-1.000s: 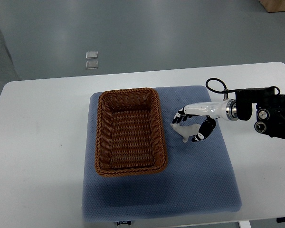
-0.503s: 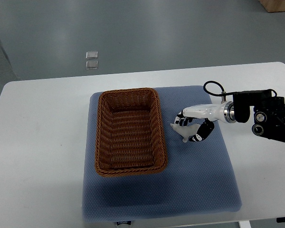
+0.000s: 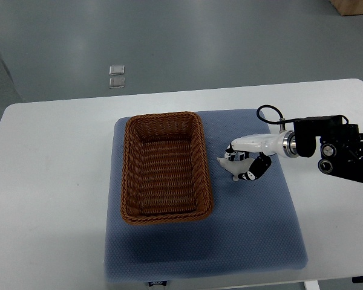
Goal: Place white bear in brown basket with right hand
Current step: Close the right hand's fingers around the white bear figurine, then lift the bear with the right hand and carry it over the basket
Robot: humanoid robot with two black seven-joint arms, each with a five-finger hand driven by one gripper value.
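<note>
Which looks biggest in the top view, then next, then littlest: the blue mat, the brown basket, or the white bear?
1. Blue mat, biggest; the other two sit within its edges.
2. Brown basket, covering much of the mat's left half.
3. White bear, smallest, partly hidden by the right hand closed around it.

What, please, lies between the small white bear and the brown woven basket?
Only bare blue mat, as the top view shows; the white bear sits right of the basket.
</note>
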